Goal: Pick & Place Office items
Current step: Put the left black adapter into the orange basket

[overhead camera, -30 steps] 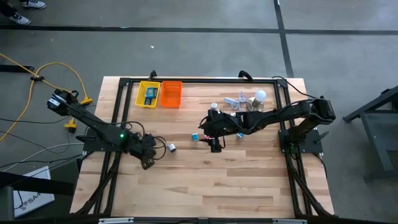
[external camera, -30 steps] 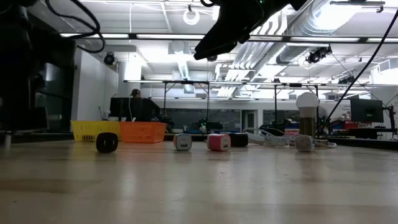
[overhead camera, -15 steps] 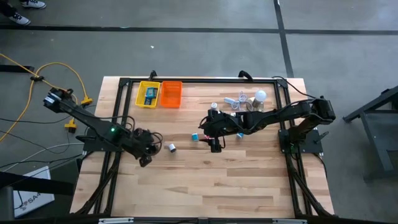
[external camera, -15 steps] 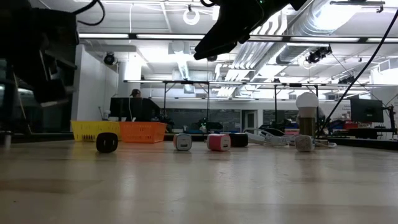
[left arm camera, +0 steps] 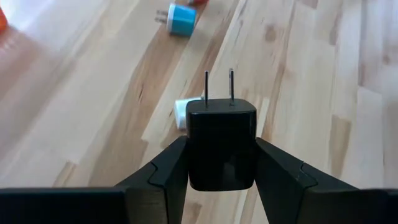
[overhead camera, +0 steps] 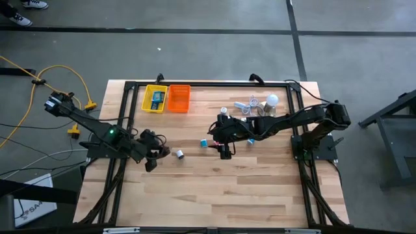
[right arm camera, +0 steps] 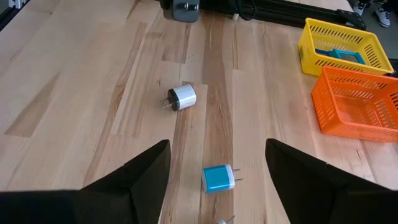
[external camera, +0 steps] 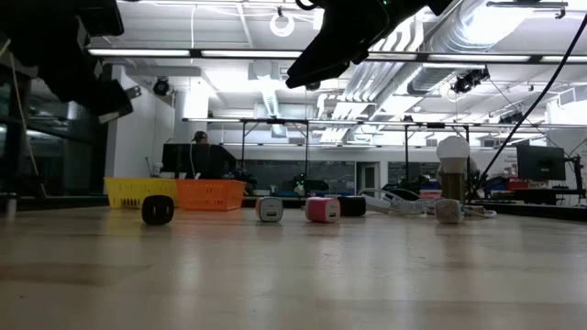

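Black plug adapter [left arm camera: 221, 144] sits clamped between the jaws of our left gripper [left arm camera: 221, 163], prongs pointing away from the wrist, lifted above the table [overhead camera: 247, 188] near its left edge. Just beyond it on the wood we see a white adapter [left arm camera: 182, 112], and farther off a light-blue adapter [left arm camera: 181, 19]. From above, our left gripper [overhead camera: 153, 151] hangs just beside that white adapter [overhead camera: 178, 154].

Our right gripper [right arm camera: 214, 163] hovers near the table's middle with its jaws wide apart and nothing between them; the light-blue adapter [right arm camera: 217, 178] lies on the wood just below them, and the white adapter [right arm camera: 183, 96] farther on. A pink-red piece [external camera: 321, 209] stands on the table in the low view.

At the far edge we find a yellow basket [overhead camera: 155, 99] with a blue item [overhead camera: 156, 99] inside, touching an orange basket [overhead camera: 179, 99]. Further right lie a white cable [overhead camera: 246, 105] and a round light bulb [overhead camera: 273, 100].
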Controlling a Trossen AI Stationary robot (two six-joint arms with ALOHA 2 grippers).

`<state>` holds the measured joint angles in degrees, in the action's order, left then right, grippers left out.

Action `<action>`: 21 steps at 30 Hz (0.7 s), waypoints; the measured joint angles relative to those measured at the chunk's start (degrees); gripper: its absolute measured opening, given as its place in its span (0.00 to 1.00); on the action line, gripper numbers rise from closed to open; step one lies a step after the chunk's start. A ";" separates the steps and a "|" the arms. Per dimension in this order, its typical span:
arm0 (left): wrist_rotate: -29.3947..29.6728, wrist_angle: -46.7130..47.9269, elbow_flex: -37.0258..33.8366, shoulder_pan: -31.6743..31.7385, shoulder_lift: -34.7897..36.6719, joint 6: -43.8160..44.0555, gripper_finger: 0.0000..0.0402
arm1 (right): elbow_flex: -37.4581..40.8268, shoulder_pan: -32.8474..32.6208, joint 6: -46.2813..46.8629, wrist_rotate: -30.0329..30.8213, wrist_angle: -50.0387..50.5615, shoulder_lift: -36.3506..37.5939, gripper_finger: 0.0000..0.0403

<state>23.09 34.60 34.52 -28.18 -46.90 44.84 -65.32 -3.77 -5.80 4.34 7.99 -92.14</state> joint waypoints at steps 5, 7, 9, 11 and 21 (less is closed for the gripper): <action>1.90 -1.73 0.02 0.00 0.58 -2.55 0.37 | 0.00 0.00 0.00 -0.02 -0.02 0.00 0.62; 2.86 -2.49 0.02 0.15 0.59 -3.06 0.37 | 0.00 0.00 0.00 -0.02 -0.02 0.00 0.62; 3.55 -3.05 0.02 1.03 0.59 -3.06 0.37 | 0.00 0.02 0.00 0.00 -0.02 0.00 0.62; 5.06 -4.58 0.02 2.26 0.59 -3.05 0.37 | 0.00 0.02 0.00 -0.01 -0.02 0.00 0.62; 8.79 -7.56 0.02 14.29 0.59 -4.49 0.37 | 0.00 0.02 0.00 -0.01 -0.02 0.00 0.62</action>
<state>31.88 27.04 34.54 -13.90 -46.31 40.34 -65.32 -3.75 -5.80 4.33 7.97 -92.14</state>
